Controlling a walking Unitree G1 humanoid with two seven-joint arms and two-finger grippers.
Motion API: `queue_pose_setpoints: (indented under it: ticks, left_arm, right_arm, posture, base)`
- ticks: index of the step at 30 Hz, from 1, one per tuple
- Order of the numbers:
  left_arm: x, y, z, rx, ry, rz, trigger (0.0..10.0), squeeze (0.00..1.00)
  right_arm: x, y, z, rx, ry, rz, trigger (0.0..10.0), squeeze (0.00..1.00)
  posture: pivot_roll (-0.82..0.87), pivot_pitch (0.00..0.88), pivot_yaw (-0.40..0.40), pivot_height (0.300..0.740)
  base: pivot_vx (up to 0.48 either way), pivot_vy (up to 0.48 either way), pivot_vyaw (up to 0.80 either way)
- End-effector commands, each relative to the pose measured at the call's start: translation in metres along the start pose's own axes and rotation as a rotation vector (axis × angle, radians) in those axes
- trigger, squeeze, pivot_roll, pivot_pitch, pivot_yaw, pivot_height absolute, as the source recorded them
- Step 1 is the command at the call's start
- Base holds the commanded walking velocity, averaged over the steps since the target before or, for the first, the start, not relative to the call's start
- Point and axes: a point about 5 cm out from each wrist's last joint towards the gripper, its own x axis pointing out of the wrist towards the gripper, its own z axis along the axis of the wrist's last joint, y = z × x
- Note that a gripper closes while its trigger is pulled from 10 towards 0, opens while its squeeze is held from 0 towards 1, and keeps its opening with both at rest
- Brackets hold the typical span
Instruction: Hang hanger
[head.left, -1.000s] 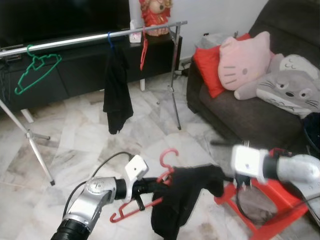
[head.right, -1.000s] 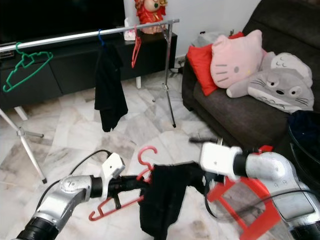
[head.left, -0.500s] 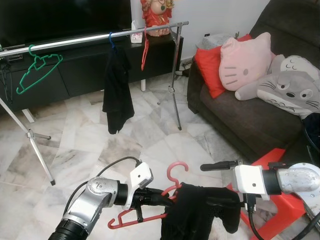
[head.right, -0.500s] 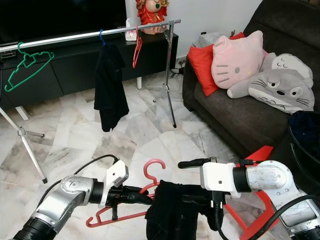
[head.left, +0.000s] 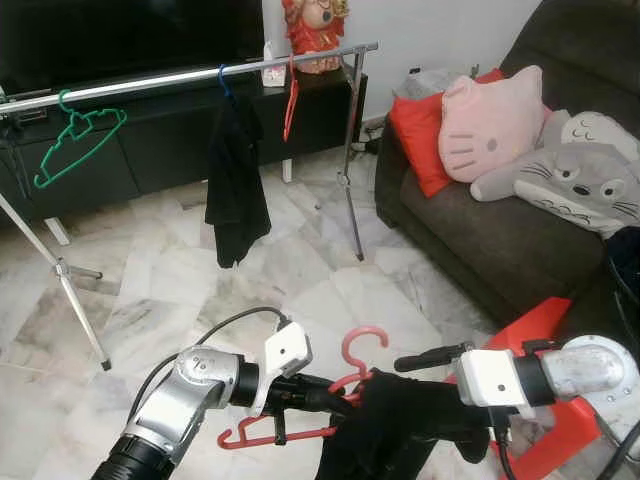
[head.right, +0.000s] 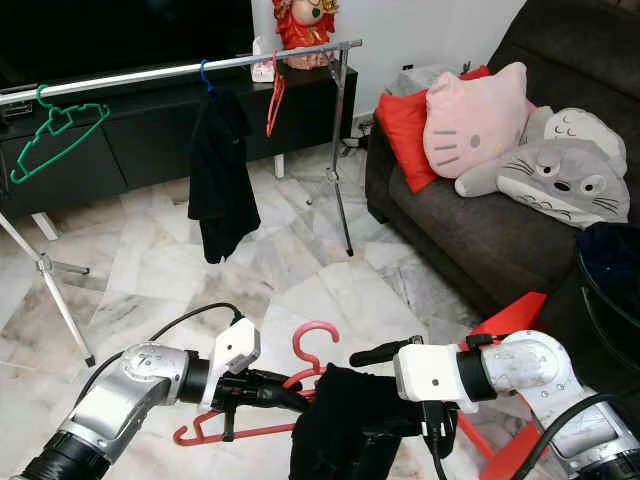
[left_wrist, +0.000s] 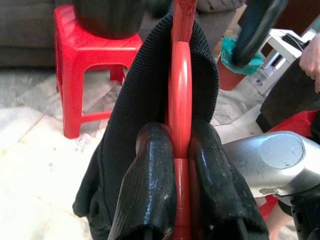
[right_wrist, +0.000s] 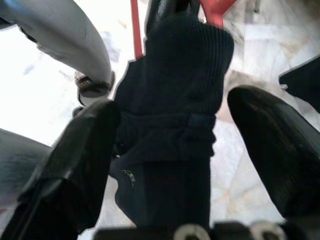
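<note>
Right hand (right_wrist: 170, 125) has spread; left hand (left_wrist: 182, 165) pinches one red hanger (head.left: 345, 385); three hang on rail (head.left: 180, 78).

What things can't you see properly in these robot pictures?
- The black garment: its bottom end is cut off by the lower edge of the right eye view.
- The red hanger: its right half is hidden under the garment in the left eye view.
- The left gripper, shut on the hanger: its fingertips hide part of the cloth in the left wrist view.
- The right gripper: open around the garment, and the cloth hides what lies behind it.

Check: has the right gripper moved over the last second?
Yes. The right gripper dropped lower and left against the red stool, toward the black garment.
</note>
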Motion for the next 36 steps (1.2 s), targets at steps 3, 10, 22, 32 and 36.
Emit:
queue_pose_setpoints:
  ticks: [3, 10, 22, 32, 36]
  left_arm:
    - [0.001, -0.001, 0.016, 0.059, -0.029, -0.032, 10.0, 0.0]
    - [0.002, -0.003, 0.018, 0.071, -0.026, -0.041, 10.0, 0.0]
    - [0.005, -0.005, 0.024, 0.112, -0.033, -0.049, 10.0, 0.0]
    - [0.007, -0.007, 0.027, 0.131, -0.037, -0.055, 10.0, 0.0]
    - [0.008, -0.009, 0.028, 0.134, -0.044, -0.059, 10.0, 0.0]
  right_arm:
    - [0.001, -0.01, -0.005, -0.044, 0.053, -0.056, 10.0, 0.0]
    - [0.004, -0.008, -0.007, -0.019, 0.045, -0.033, 10.0, 0.0]
    - [0.012, 0.004, -0.005, 0.03, -0.018, 0.058, 10.0, 0.0]
    - [0.015, 0.003, -0.008, 0.042, -0.015, 0.056, 0.0, 0.0]
    - [0.017, 0.003, -0.008, 0.056, -0.025, 0.057, 0.0, 0.0]
  posture:
    - [-0.16, 0.0, -0.057, 0.74]
    - [-0.16, 0.0, -0.057, 0.74]
    - [-0.16, 0.0, -0.064, 0.74]
    - [-0.15, 0.0, -0.065, 0.74]
    - [-0.15, 0.0, -0.065, 0.74]
  base:
    - [0.0, 0.0, 0.0]
    - [0.0, 0.0, 0.0]
    - [0.0, 0.0, 0.0]
    - [0.0, 0.0, 0.0]
    - [0.0, 0.0, 0.0]
